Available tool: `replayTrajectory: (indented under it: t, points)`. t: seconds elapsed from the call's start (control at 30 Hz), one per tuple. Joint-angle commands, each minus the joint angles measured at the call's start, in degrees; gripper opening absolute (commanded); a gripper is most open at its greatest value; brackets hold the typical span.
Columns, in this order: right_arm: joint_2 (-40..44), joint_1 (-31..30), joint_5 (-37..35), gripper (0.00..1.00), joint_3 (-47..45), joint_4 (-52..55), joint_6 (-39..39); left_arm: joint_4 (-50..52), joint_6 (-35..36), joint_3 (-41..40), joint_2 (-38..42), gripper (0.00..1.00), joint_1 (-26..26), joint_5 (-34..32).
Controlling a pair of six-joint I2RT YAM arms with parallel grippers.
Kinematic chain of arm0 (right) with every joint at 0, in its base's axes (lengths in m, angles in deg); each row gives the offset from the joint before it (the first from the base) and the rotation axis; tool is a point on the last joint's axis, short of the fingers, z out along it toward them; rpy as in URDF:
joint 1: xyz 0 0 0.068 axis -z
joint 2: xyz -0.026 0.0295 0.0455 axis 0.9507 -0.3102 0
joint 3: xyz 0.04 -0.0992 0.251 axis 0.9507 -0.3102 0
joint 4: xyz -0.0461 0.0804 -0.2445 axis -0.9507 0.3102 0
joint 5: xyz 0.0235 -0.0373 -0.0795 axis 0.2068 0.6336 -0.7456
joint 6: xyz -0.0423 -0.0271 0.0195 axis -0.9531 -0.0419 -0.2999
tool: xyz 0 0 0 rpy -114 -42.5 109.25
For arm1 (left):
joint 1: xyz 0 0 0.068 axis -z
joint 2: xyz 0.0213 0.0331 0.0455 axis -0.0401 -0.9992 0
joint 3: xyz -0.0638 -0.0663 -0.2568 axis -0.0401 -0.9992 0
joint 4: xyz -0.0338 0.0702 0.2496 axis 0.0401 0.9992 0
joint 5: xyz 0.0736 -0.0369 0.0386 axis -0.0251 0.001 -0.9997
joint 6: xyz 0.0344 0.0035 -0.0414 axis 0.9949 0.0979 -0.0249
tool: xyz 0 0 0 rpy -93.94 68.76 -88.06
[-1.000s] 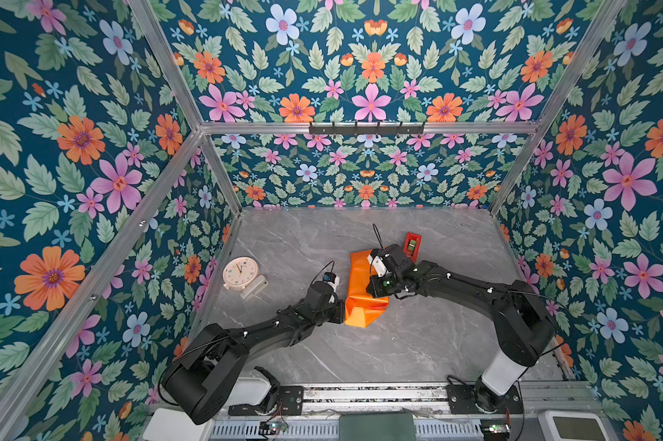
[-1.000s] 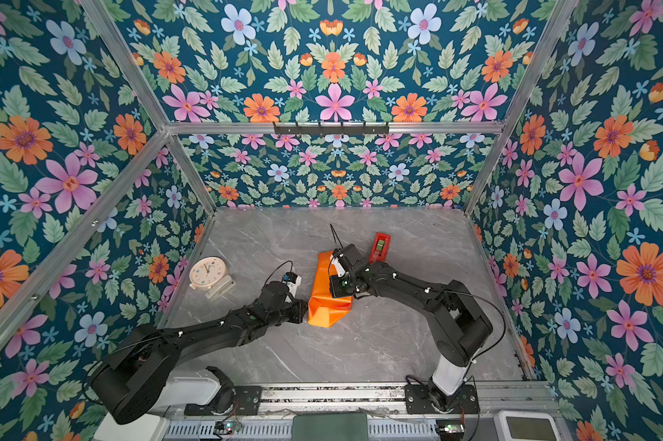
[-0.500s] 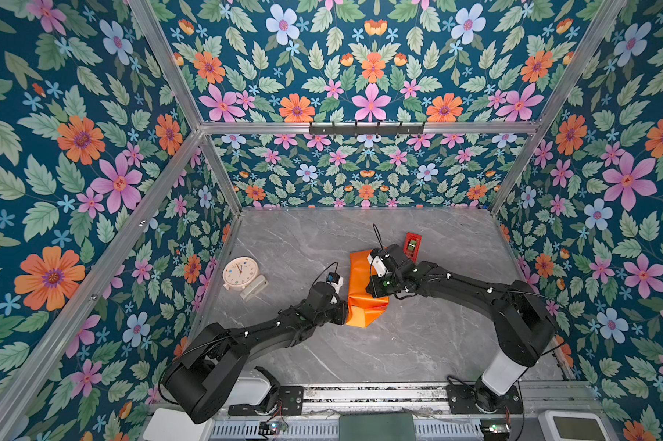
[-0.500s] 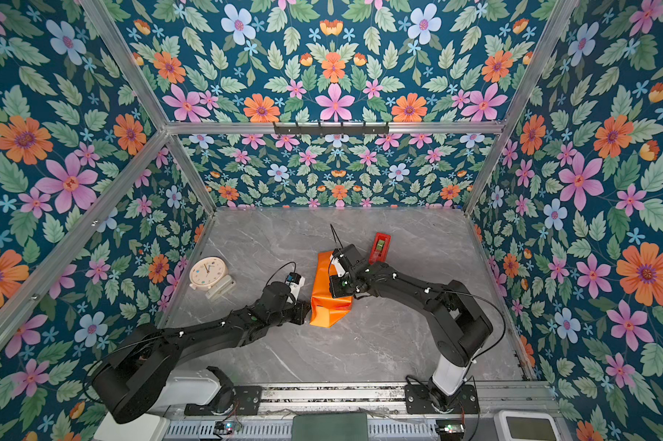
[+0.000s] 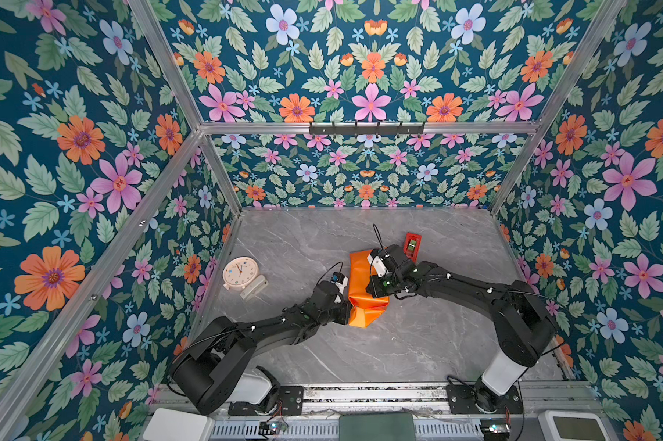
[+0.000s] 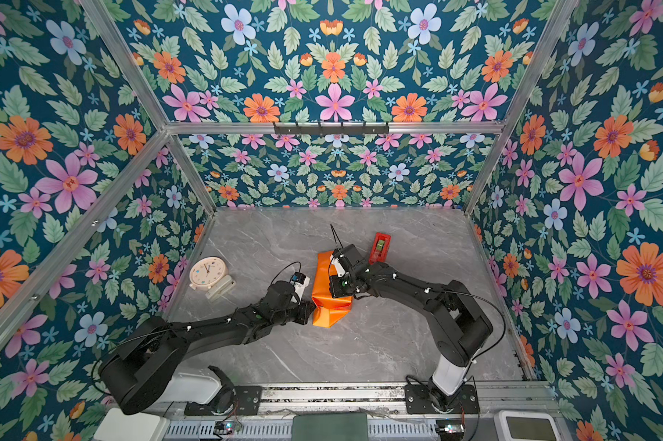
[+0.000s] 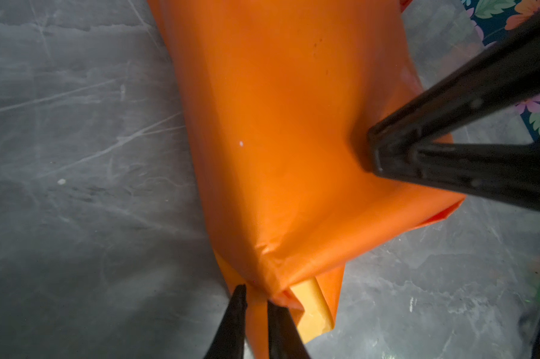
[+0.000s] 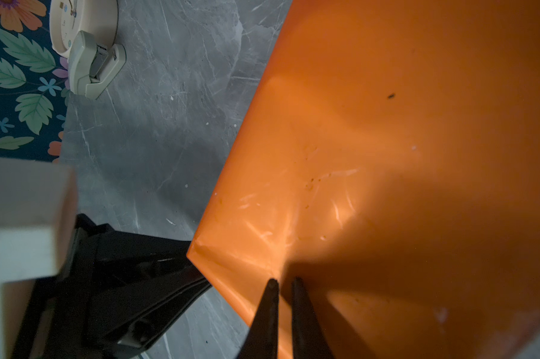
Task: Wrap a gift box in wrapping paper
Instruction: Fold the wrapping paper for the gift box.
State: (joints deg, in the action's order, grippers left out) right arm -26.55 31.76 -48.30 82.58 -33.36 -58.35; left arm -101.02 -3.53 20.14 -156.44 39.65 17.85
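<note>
The wrapping paper [image 5: 360, 273] [image 6: 324, 280] lies folded into an orange bundle in the middle of the table. The gift box is hidden under it. In the left wrist view the glossy orange side [image 7: 278, 124] faces up and a yellow inner fold shows at the near corner. My left gripper [image 5: 349, 306] [image 6: 312, 309] [image 7: 256, 295] is shut on a strip of paper at that corner. My right gripper [image 5: 374, 294] [image 6: 337, 296] [image 8: 283, 281] is shut, its tips resting on top of the bundle near the same end. Its fingers [image 7: 387, 149] show pressing the paper.
A red tape dispenser [image 5: 413, 243] [image 6: 379, 244] lies just behind the right wrist. A cream clock [image 5: 239, 272] [image 6: 207, 272] [image 8: 85, 28] and a pale stapler [image 5: 254, 288] [image 8: 94, 65] sit by the left wall. Floral walls close in the grey marble table [image 5: 417, 343].
My left gripper has crept slightly to the right against the bundle, still holding the paper corner. The right arm has stayed put.
</note>
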Motion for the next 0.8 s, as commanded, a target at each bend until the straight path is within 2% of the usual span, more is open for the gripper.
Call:
replayTrajectory:
  t: [0.0,0.77]
  points:
    - [-0.82,-0.09,-0.12,0.13,-0.50,3.74,-0.06,-2.49,0.45,0.36,-0.65,0.17,0.09,0.86]
    - [-0.71,-0.09,-0.02,0.13,-0.24,4.51,-0.34,-11.95,-1.96,0.45,-8.21,0.17,1.13,1.12]
